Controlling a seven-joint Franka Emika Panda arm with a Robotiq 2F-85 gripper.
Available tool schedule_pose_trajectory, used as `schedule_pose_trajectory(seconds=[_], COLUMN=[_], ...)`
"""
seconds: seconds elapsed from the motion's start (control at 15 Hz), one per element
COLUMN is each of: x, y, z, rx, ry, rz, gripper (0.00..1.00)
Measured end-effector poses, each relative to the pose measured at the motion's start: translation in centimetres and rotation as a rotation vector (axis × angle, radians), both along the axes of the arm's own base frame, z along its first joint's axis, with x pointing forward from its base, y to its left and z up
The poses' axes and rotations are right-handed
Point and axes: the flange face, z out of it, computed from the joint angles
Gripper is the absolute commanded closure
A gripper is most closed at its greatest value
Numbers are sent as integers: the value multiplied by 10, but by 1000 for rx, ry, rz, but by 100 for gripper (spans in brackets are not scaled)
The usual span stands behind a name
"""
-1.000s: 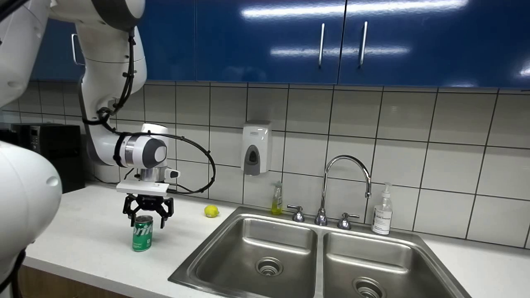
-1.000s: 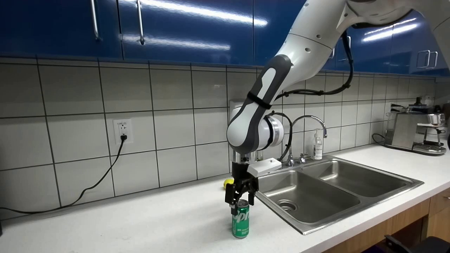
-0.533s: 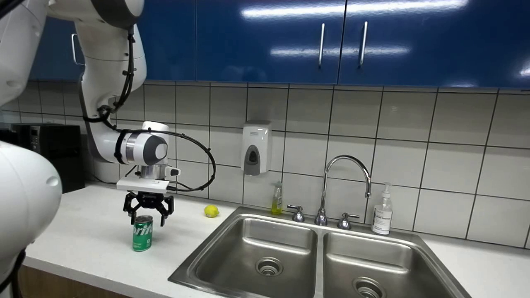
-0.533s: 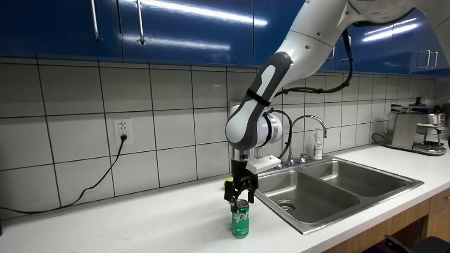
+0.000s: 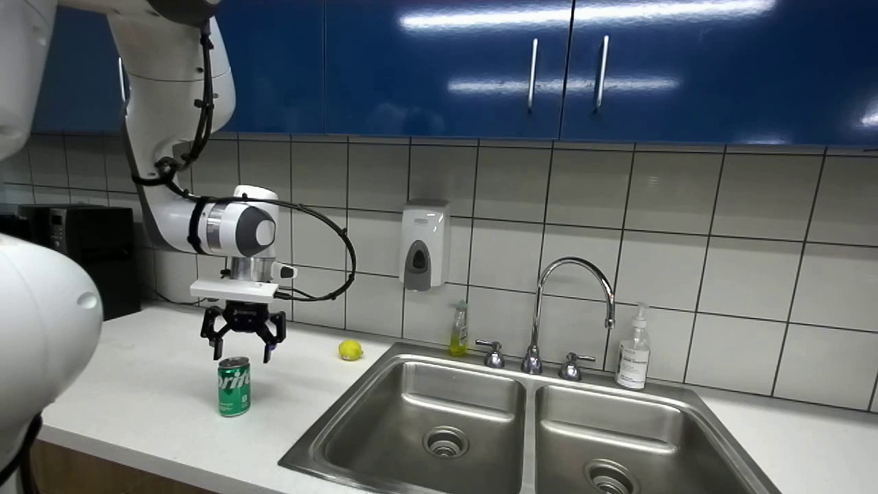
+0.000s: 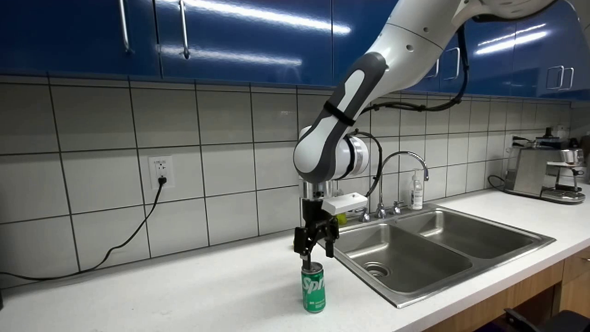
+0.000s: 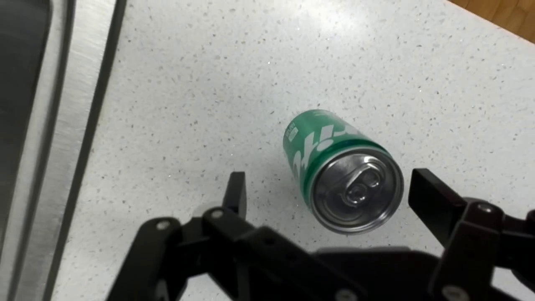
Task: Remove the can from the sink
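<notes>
Can [image 5: 234,389] upright on counter [image 5: 137,384], approx. 9 o'clock of sink [image 5: 529,425] in an exterior view. Gripper [image 5: 243,355] above it, approx. 12 o'clock; fingers [image 7: 434,200] spread apart, w/o load. Removal judged compl.; only withdrawal prob. left to do.

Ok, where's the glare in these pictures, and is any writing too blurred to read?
In both exterior views, white streaks glare off the blue cabinets and fine print on the pump bottle is illegible; in the wrist view, a pale patch brightens the counter near the top edge, and small print on the can is unreadable, its big letters clear.
</notes>
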Motion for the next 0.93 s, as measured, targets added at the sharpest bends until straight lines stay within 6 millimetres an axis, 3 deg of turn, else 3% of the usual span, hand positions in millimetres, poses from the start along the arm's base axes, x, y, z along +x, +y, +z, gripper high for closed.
schedule_pose_trajectory(seconds=[0.53,0.93], x=[-4,-19], y=[2,-32], z=[45,66], rx=[2,-28], ry=[-13,5], rz=[-3,-58], gripper=[0,0])
